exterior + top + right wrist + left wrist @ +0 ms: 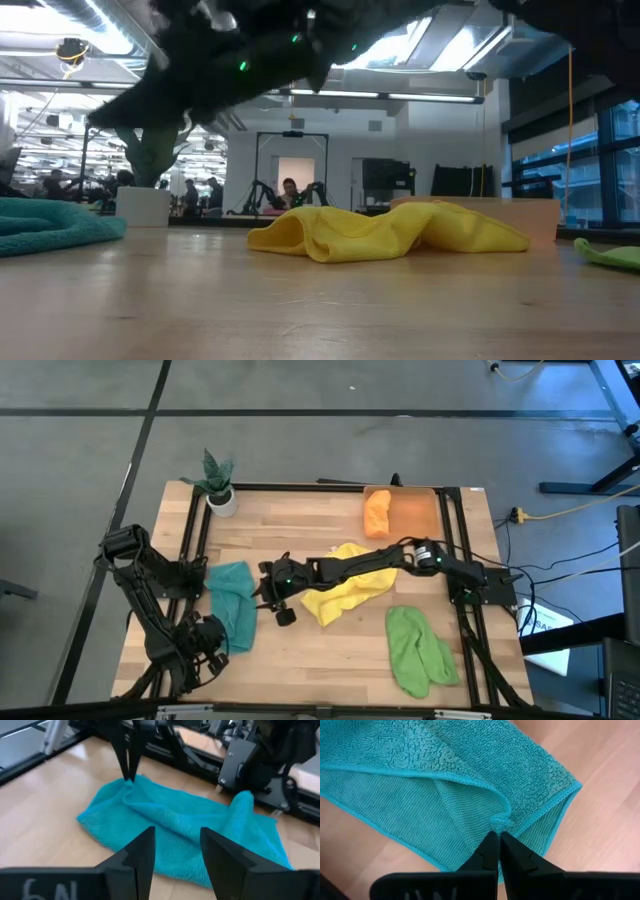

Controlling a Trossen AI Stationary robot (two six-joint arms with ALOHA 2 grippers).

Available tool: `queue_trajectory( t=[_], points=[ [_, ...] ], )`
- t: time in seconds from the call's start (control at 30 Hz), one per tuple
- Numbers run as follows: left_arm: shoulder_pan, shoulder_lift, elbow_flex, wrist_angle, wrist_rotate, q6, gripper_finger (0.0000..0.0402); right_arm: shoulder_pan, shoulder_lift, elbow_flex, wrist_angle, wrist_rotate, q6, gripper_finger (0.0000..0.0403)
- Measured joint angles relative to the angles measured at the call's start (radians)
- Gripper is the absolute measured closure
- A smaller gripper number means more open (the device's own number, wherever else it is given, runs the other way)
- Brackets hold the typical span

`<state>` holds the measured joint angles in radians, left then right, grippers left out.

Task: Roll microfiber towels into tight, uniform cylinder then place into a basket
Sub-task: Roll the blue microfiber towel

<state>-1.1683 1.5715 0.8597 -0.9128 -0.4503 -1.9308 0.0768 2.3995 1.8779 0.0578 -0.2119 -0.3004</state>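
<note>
The teal towel (pixel 232 615) lies crumpled and partly folded over on the wood table (pixel 330 660), left of centre. My left gripper (pixel 498 839) is shut on it at its near end (pixel 215 635). My right gripper (pixel 176 847) reaches across from the right and hangs open just right of the teal towel (pixel 190 827), touching nothing. A yellow towel (pixel 345 592) lies bunched at the centre, partly under the right arm. A light green towel (pixel 418 650) lies at the near right. An orange towel (pixel 377 512) rests in the orange basket (pixel 418 512) at the far right. My left gripper pinches a hemmed edge of the teal towel (pixel 500 821) between its two fingertips, at the towel's near end. The fingers (pixel 127 760) slant down onto it from above. The cloth puckers at the tips; the rest lies slack on the table. How many layers, I cannot tell.
A white pot with a green plant (pixel 218 488) stands at the far left corner. Black frame rails (pixel 195 550) run along the table's left, right and far sides. Bare wood shows along the near edge between the teal and green towels.
</note>
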Motion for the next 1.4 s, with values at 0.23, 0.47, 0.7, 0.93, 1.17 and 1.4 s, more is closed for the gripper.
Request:
queue_trajectory(
  t=[0.23, 0.47, 0.7, 0.93, 1.17, 1.4],
  points=[
    [0.000, 0.000, 0.000, -0.004, 0.003, 0.000, 0.0401, -0.036, 0.111, 0.137, -0.010, 0.000, 0.003, 0.0246],
    [0.000, 0.000, 0.000, -0.016, 0.031, 0.000, 0.0401, -0.107, 0.213, 0.288, -0.092, 0.034, 0.029, 0.0246],
    [0.000, 0.000, 0.000, -0.022, 0.035, 0.000, 0.0401, -0.129, 0.308, 0.390, -0.130, 0.037, 0.032, 0.0246],
    [0.000, 0.000, 0.000, -0.029, 0.061, 0.000, 0.0401, -0.137, 0.339, 0.400, -0.132, 0.034, 0.027, 0.0246],
    [0.000, 0.000, 0.000, -0.030, 0.061, -0.004, 0.0401, -0.145, 0.346, 0.400, -0.181, 0.033, 0.029, 0.0246],
    [0.000, 0.000, 0.000, -0.041, 0.068, -0.004, 0.0401, -0.146, 0.353, 0.395, -0.185, 0.032, 0.031, 0.0246]
  ],
)
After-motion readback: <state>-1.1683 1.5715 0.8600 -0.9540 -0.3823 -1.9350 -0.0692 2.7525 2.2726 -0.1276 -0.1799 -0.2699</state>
